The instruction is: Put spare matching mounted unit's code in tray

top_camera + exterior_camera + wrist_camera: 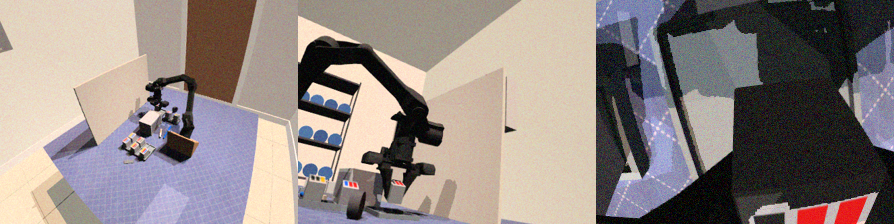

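Blue gridded flooring [216, 175] lies beneath the claw [158, 107] [396, 196], which grips a red-striped block [396, 193] [801, 140] near pale walls [67, 40] [554, 101]

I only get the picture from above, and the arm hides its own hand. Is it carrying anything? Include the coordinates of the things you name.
Observer: Yes. The exterior view shows the gripper [158, 106] [396, 197] [788, 153] shut on a grey block [397, 193] [796, 135].

Visitor: Does the block have colours on it, like the others I see?

Observer: Its label has one black patch and two red ones; the wrist view shows them near its lower edge.

Visitor: And is it down on something yet?

Observer: No. In the exterior view it hangs above a low grey tray [382, 213], not touching it.
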Controlling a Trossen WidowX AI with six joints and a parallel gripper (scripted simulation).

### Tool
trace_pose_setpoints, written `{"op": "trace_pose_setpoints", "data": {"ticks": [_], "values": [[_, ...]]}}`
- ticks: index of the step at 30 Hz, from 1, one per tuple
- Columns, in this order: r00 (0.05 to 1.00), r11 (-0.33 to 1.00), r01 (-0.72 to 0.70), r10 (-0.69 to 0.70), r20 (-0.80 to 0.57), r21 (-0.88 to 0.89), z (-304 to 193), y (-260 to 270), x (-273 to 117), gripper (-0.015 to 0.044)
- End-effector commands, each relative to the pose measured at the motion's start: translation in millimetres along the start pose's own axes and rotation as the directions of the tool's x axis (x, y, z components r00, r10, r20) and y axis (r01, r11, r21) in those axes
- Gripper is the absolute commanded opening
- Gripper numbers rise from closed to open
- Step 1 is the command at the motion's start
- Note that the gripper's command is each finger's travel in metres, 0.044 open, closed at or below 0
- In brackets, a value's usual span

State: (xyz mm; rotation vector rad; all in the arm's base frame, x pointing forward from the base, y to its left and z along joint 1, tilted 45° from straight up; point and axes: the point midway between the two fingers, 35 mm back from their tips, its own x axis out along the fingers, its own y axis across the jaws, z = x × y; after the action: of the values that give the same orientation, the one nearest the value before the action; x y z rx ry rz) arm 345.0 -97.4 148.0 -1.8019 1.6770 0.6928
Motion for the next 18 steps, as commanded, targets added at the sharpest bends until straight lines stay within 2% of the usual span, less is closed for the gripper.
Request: {"op": "trace_pose_setpoints", "data": {"ticks": [1, 18], "values": [[1.0, 1.0, -0.003, 0.003, -0.003, -0.008, 0.4, 1.6, 3.6, 0.0], [1.0, 1.0, -0.003, 0.003, -0.007, -0.008, -0.4, 3.8, 15.9, 0.0]]}}
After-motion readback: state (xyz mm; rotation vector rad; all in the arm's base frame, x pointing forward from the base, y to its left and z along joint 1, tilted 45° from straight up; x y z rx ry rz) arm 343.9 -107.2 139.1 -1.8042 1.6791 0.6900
